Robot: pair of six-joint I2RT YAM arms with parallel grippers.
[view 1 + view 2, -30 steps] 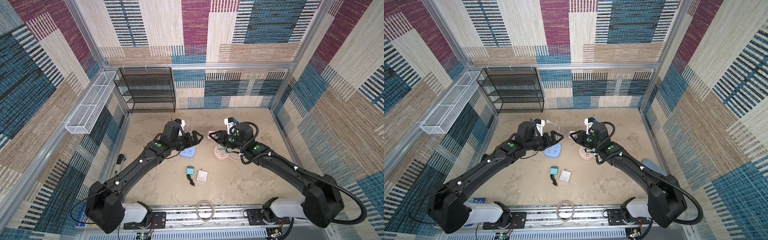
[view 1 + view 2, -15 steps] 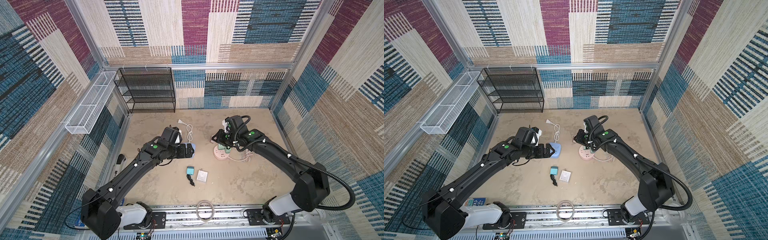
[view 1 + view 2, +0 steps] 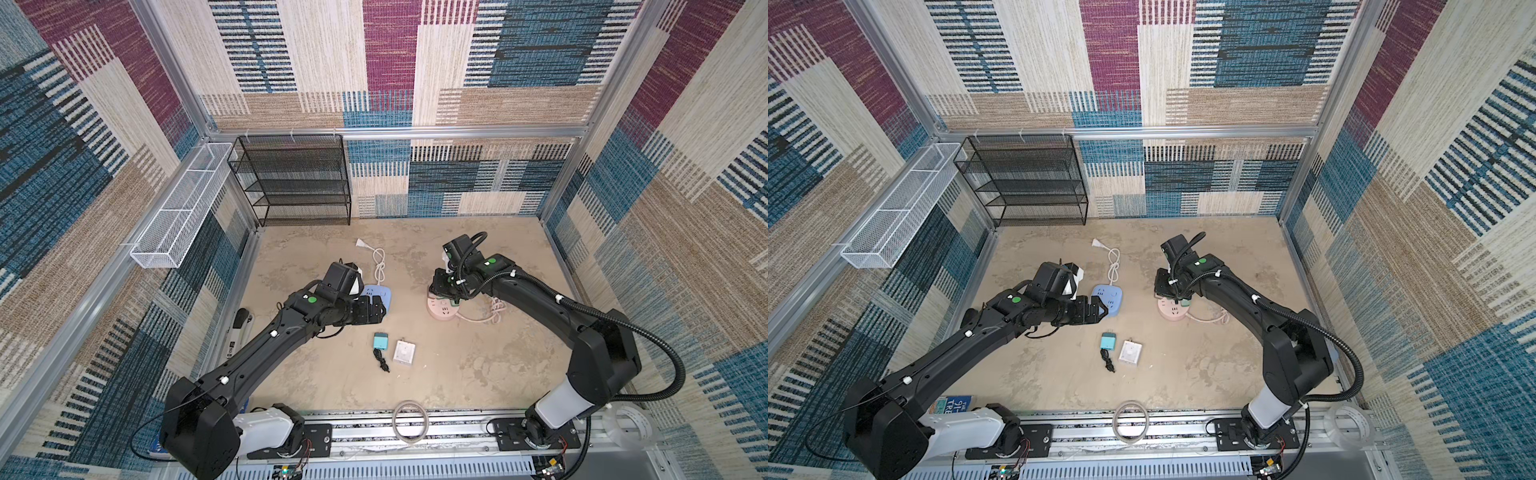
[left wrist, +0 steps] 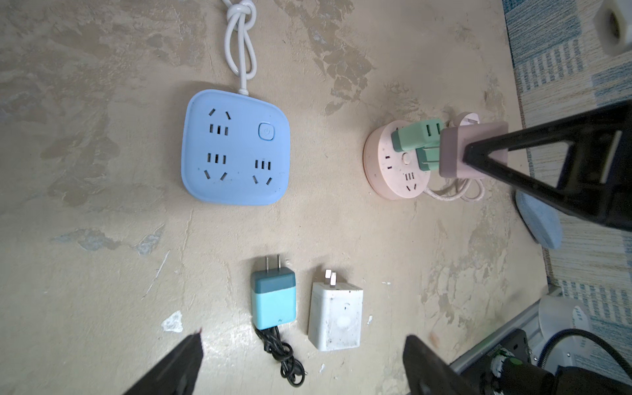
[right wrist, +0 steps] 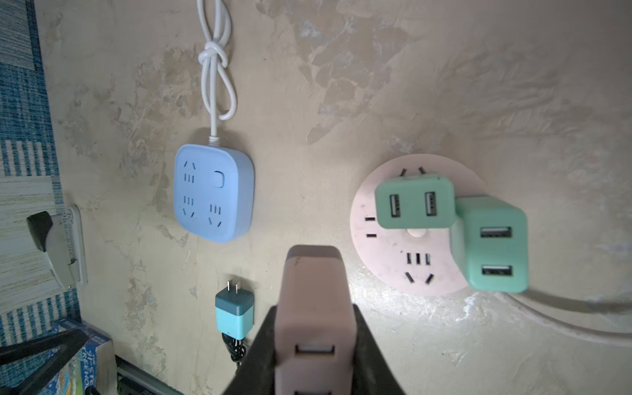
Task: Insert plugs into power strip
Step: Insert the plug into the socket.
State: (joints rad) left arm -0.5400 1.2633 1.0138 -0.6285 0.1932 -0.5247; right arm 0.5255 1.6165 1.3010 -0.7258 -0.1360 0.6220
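Observation:
My left gripper [image 4: 302,359] hangs open above the teal plug [image 4: 273,297] with its black cord and the white plug [image 4: 335,314], which lie side by side on the table. In both top views it [image 3: 376,311] hovers over the near edge of the blue square power strip [image 4: 236,147], whose sockets are all empty. My right gripper [image 5: 314,314] is shut on the pink plug [image 5: 314,273] and holds it just above the round pink power strip [image 5: 383,260]. Two mint green plugs [image 5: 413,201] [image 5: 492,246] sit in that strip.
A black wire rack [image 3: 291,178] stands at the back left and a white wire basket [image 3: 183,208] hangs on the left wall. The blue strip's knotted white cord [image 3: 378,262] runs toward the back. A cable ring [image 3: 410,419] lies on the front rail.
The left arm swung down from over the blue strip toward the loose plugs at the front. The right arm turned its wrist downward and settled over the round pink strip, still holding the pink plug.

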